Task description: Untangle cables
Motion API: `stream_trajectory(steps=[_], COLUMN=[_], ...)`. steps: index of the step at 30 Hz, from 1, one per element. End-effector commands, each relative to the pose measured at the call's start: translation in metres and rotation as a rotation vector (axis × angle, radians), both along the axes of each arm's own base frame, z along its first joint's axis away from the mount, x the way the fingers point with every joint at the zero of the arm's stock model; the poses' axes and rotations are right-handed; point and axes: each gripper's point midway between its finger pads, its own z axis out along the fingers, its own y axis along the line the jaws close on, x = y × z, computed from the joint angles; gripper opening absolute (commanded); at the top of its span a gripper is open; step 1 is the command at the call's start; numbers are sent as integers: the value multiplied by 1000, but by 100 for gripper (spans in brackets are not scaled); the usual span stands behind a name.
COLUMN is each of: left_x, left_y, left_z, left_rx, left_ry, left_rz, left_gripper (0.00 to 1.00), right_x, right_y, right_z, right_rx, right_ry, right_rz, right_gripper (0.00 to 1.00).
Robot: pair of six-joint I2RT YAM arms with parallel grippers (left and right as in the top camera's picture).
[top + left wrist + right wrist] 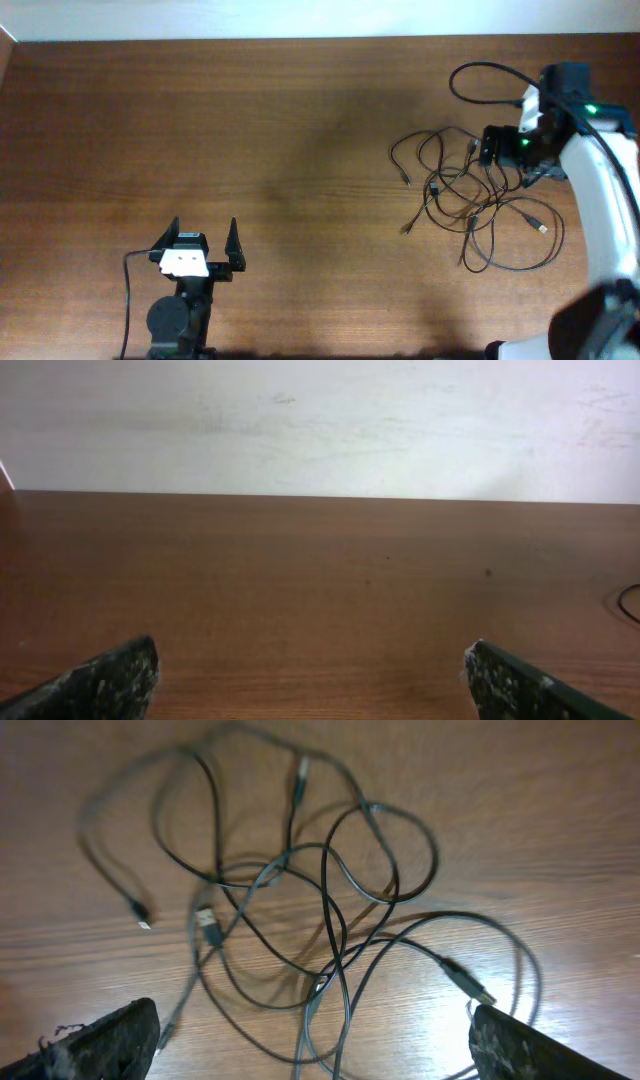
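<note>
2 open, empty grippers: we should lower the right gripper (310, 1025) onto 1 outer loop of the cables (338, 960), clear of crossings; left gripper (205, 242) sits well apart.

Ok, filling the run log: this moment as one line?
cables: tangled, on table | left gripper: open, empty, far from cables | right gripper: open, empty, over cables

The left gripper (310, 682) stands wide open, with only its two dark, speckled fingertips (108, 682) showing, one in each bottom corner. Between and beyond them lies the brown wooden surface (320, 570), running back to a pale, scuffed wall (330, 420). At the far right edge a short arc of thin black cord (629, 605) lies on the wood, cut off by the frame and well apart from the fingertips.
</note>
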Motion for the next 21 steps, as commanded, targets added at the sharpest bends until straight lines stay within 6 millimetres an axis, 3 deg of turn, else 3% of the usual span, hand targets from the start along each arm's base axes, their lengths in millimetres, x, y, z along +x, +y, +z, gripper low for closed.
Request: stream_trajectory(steps=[1,5,10,13,16,21], left_x=[0,0,0,0,0,0], left_y=[0,0,0,0,0,0], left_z=[0,0,0,0,0,0], left_rx=[15,15,15,15,15,15], left_ry=[-2,-2,-2,-2,-2,-2], left_rz=[-2,-2,-2,-1,-2,-2], left_gripper=[99,99,99,99,99,99], right_x=[-10,-35,-84,-102,-109,-146], right_y=[-2,1,8,10,11,16], right_z=[52,110,178,197,199,225], right_rx=[-25,-48,-78,-87,-88,-105], right_ry=[-151,-332,-570,-644,-655,-784], right_rz=[-12,-12,-13,-13,-14,-14], right_gripper=[99,99,99,99,99,99])
